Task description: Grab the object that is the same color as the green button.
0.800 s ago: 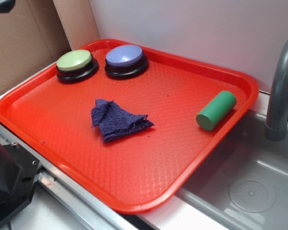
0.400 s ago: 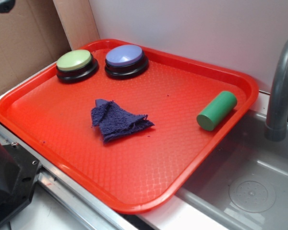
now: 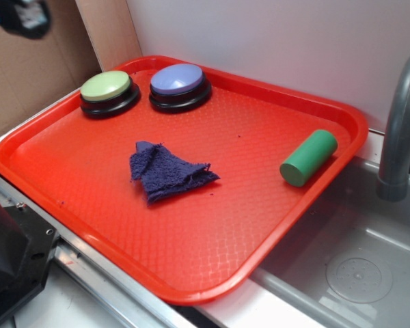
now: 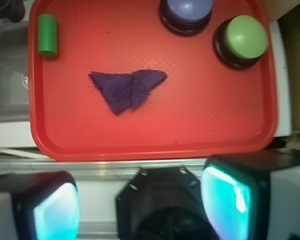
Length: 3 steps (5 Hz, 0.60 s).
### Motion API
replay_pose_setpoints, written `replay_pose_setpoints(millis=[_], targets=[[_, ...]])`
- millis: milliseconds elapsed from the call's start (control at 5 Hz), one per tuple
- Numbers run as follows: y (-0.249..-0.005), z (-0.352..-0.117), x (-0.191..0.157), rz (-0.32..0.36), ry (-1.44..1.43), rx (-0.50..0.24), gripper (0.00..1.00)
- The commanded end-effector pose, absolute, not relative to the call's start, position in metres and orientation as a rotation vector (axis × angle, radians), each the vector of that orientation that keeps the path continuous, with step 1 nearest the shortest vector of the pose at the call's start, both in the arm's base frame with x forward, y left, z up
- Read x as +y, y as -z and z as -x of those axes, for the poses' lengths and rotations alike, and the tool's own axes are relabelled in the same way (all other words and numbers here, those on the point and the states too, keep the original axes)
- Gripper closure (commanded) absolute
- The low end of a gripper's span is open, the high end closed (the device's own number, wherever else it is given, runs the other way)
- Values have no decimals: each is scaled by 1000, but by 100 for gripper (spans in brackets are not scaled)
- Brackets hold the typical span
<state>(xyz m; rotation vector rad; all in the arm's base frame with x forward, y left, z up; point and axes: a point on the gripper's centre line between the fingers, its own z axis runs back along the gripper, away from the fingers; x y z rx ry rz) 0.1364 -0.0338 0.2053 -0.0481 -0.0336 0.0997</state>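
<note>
Gripper (image 4: 140, 200) high above the near edge of the tray, fingers (image 4: 230, 200) spread wide, nothing between them, touching nothing. In the exterior view only a dark blur of it shows at the top left corner.

Directly ahead of the gripper in the wrist view: red tray (image 4: 155, 145). Purple cloth (image 4: 127, 87) lies crumpled near the tray's middle. Beyond it, two buttons side by side at the far edge: green button (image 4: 246, 36) and blue button (image 4: 186, 9), close together, not touching.

Green cylinder (image 4: 48, 34) lies on its side in the far corner of the tray, just inside the raised rim, well apart from cloth and buttons. Sink (image 3: 359, 273) and faucet (image 3: 400, 130) sit right beyond that rim.

Risks, as I judge them:
- Cylinder is round and lying flat; a finger landing off-centre could roll it away or push it against the rim.
- Rim close alongside; a wide-open finger could strike it on descent.
- Green button is also green; going for it would be the wrong pick.
- Long reach across the tray; a low path could drag the cloth.
</note>
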Motion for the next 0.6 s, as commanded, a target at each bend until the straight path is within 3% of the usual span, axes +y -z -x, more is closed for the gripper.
replay_pose_setpoints(millis=[0,200,400], targets=[[-166,-208,-68,4,-214,-63,0],[-154,-235,-81,58,-247,-84,0],[-130,-263,-101,58,-212,-124,0]])
